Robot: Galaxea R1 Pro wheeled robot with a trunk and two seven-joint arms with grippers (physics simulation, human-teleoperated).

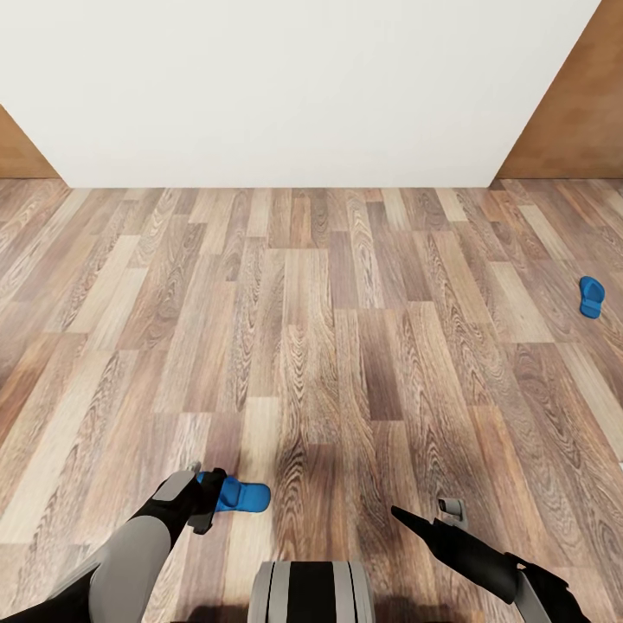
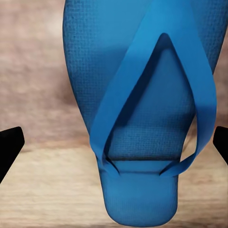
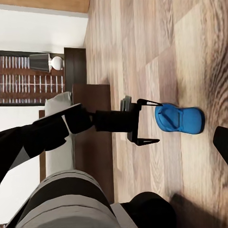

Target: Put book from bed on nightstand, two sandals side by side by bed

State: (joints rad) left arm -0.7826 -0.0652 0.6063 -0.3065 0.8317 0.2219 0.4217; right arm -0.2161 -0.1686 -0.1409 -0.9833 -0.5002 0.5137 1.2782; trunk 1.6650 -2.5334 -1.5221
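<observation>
Sandal step: left gripper (image 1: pixel 210 500), fingers spread, at near sandal (image 1: pixel 242 497); next, close. Right gripper (image 1: pixel 450 510): empty. Second sandal (image 1: pixel 591 297) well apart.

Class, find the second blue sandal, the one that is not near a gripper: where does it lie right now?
In the head view the far sandal lies on the wood floor at the right edge, well apart from the near sandal by the left gripper.
</observation>
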